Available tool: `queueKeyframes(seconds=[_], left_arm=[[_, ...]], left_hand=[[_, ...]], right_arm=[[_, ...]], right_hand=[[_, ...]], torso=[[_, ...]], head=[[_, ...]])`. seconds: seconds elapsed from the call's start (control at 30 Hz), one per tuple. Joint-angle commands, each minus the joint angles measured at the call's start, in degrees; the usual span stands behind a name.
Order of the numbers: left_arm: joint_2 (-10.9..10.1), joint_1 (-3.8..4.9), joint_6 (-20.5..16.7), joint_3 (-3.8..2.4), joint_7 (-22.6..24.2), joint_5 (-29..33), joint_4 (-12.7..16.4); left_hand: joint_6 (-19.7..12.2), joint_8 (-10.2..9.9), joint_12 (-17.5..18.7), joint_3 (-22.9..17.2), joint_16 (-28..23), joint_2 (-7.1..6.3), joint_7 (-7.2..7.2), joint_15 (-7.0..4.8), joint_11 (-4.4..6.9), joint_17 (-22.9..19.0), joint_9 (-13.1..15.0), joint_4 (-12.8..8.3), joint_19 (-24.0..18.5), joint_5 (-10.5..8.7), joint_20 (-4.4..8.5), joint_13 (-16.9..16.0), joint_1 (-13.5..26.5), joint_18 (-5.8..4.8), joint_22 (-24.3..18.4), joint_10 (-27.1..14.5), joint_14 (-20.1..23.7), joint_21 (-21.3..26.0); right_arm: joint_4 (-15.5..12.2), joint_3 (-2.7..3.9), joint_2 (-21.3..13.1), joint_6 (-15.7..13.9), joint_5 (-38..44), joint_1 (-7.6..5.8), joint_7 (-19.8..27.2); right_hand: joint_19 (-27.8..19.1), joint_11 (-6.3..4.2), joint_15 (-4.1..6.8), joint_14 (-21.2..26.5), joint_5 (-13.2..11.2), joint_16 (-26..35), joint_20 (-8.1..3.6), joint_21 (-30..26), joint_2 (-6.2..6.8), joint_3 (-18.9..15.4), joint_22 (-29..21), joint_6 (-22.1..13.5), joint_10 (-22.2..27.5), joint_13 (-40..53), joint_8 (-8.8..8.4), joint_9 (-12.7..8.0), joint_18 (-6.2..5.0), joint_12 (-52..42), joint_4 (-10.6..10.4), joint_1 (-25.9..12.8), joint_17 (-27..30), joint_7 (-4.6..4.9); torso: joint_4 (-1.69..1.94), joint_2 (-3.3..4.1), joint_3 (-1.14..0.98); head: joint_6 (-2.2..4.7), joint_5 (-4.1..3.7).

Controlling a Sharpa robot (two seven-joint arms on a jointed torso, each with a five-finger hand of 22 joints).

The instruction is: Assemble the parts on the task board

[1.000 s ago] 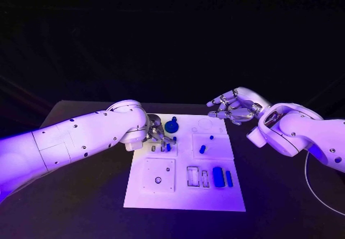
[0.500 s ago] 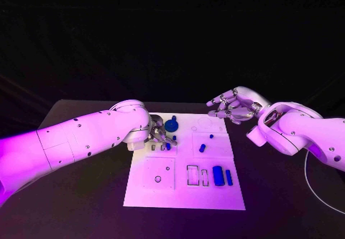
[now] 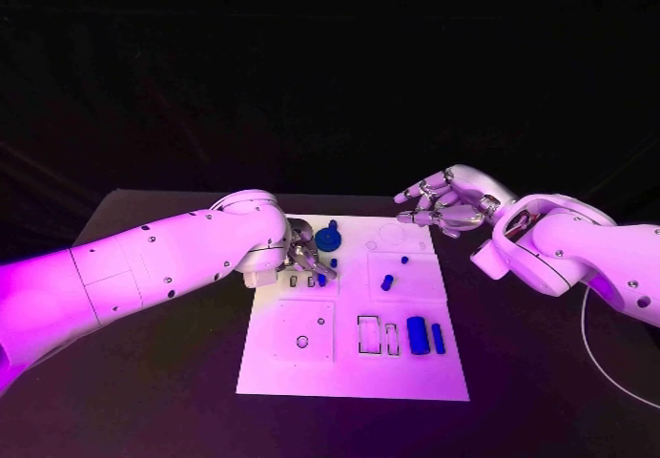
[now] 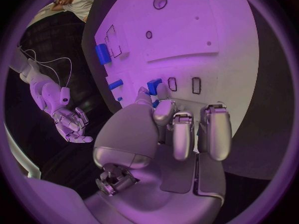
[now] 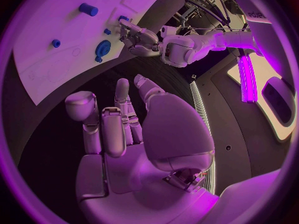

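Right now I have my left hand (image 4: 163, 129) pinching a small blue part (image 4: 154, 86) over the task board (image 3: 351, 382); next I seat it in a slot. My right hand (image 3: 443, 205) hovers, fingers apart, holding nothing.

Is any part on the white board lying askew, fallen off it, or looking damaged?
Nothing stands out. The task board lies flat on the black table. The blue parts rest on it; none has fallen off. The left robot hand is low over a small blue part. The right robot hand hovers, holding nothing.

Black table (image 3: 165, 382) under the white plate, thin white cable (image 3: 594, 343) lying at its right side
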State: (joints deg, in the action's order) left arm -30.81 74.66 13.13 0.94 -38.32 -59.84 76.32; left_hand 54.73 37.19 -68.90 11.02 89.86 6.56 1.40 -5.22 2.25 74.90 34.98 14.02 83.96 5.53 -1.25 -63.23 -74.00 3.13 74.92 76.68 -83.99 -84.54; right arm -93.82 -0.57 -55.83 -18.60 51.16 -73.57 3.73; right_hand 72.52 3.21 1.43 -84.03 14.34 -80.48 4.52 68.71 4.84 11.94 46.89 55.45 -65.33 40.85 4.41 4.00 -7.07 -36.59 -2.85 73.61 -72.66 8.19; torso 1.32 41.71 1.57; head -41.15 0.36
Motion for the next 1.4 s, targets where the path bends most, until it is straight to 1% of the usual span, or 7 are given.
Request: queueKeyframes(seconds=[0.03,0.13,0.27,0.3,0.37,0.53,1.4], left_arm=[[0.1,0.0,1.1,-0.01,0.0,-0.3,0.1],[0.0,0.0,1.2,-0.01,0.0,-0.3,0.2],[-0.1,0.0,1.1,-0.01,0.1,0.0,0.3],[-0.2,0.0,1.0,-0.01,0.1,0.1,0.3],[-0.3,0.0,0.8,-0.01,0.1,0.3,0.4],[-1.2,0.0,-0.2,-0.03,0.2,1.0,1.1],[-3.8,-0.47,-4.0,0.02,0.4,-3.6,3.3]], left_hand=[[-0.7,0.1,-0.1,-1.6,0.1,0.57,-0.11,-0.39,0.25,15.1,0.3,-1.3,2.0,0.45,0.4,0.1,-2.5,-1.04,5.4,0.1,-6.0,-0.1],[-2.0,-1.0,0.5,-6.4,0.1,1.27,-0.48,-0.84,0.68,15.1,0.3,-5.2,1.9,3.88,0.83,0.4,-9.2,-1.02,5.4,-0.4,-6.0,-0.1],[-2.5,-2.0,1.3,-11.5,0.1,-0.13,0.03,-0.62,0.34,15.1,0.3,-6.1,1.8,7.0,0.83,0.8,-11.2,-1.0,5.3,-0.8,-6.0,0.0],[-2.4,-2.2,1.5,-13.4,0.1,-1.02,0.14,-0.52,0.21,15.1,0.4,-6.0,1.7,7.64,0.72,0.9,-11.1,-0.99,5.2,-0.8,-6.0,0.1],[-1.5,-2.9,2.0,-26.7,0.1,-7.51,0.17,-0.15,-0.26,15.1,1.6,-3.8,1.7,7.71,0.02,1.2,-7.5,-1.01,5.4,-0.3,-6.0,0.2],[-1.7,-2.3,2.1,-38.9,0.1,-12.38,0.47,-0.22,-0.39,15.1,3.7,-4.9,1.6,8.06,0.31,1.1,-3.3,-0.91,5.3,-0.1,-6.0,0.4],[-1.8,-1.9,2.0,-46.0,0.1,-14.42,0.59,-0.15,-0.12,15.1,5.5,-8.1,1.7,7.87,0.25,0.9,0.2,-0.95,5.6,0.3,-6.0,0.4]], right_arm=[[0.1,-0.02,0.1,0.9,0.5,0.02,-0.1],[0.1,-0.03,0.1,0.9,0.5,0.03,-0.1],[0.2,-0.04,0.2,1.0,0.5,0.04,-0.2],[0.3,-0.05,0.3,1.0,0.5,0.04,-0.2],[0.3,-0.05,0.3,1.0,0.5,0.04,-0.2],[0.4,-0.06,0.4,1.1,0.5,0.05,-0.1],[0.9,-0.11,0.7,1.4,0.0,0.14,0.2]], right_hand=[[-0.5,-0.2,0.0,-2.5,0.3,0.2,0.0,-0.2,-0.26,-0.2,-0.1,0.4,0.3,-0.1,0.34,0.0,-0.74,0.4,-0.2,-0.1,0.0,0.04],[-0.5,-0.21,0.0,-2.5,0.4,0.2,-0.01,-0.2,-0.27,-0.3,-0.1,0.4,0.3,-0.1,0.33,0.0,-0.74,0.4,-0.2,0.0,0.1,0.04],[-0.5,-0.21,0.01,-2.5,0.7,0.3,-0.02,-0.3,-0.27,-0.3,-0.2,0.4,0.3,-0.2,0.33,0.0,-0.75,0.5,-0.2,0.0,0.1,0.04],[-0.5,-0.21,0.01,-2.5,0.7,0.3,-0.02,-0.3,-0.27,-0.3,-0.2,0.4,0.3,-0.2,0.33,0.0,-0.75,0.5,-0.2,0.0,0.1,0.04],[-0.5,-0.21,0.01,-2.5,0.7,0.3,-0.02,-0.3,-0.27,-0.3,-0.2,0.4,0.3,-0.2,0.33,0.0,-0.75,0.5,-0.2,0.0,0.1,0.04],[-0.5,-0.21,0.01,-2.4,0.8,0.3,-0.02,-0.3,-0.26,-0.3,-0.3,0.4,0.3,-0.2,0.32,0.0,-0.77,0.5,-0.3,0.0,0.2,0.04],[-0.6,-0.19,0.01,-2.4,1.0,0.4,-0.02,-0.4,-0.22,-0.4,-0.4,0.4,0.3,-0.3,0.31,0.0,-0.78,0.5,-0.3,-0.1,0.3,0.05]], torso=[[-0.02,0.02,0.02],[0.0,0.01,0.01],[0.03,0.01,0.0],[0.03,0.01,0.0],[0.03,0.03,-0.01],[0.01,0.01,-0.06],[0.07,0.07,-0.02]], head=[[-0.08,-0.02],[-0.18,-0.05],[-0.17,-0.11],[-0.2,-0.11],[-0.23,-0.11],[-0.22,-0.16],[-0.59,0.38]])
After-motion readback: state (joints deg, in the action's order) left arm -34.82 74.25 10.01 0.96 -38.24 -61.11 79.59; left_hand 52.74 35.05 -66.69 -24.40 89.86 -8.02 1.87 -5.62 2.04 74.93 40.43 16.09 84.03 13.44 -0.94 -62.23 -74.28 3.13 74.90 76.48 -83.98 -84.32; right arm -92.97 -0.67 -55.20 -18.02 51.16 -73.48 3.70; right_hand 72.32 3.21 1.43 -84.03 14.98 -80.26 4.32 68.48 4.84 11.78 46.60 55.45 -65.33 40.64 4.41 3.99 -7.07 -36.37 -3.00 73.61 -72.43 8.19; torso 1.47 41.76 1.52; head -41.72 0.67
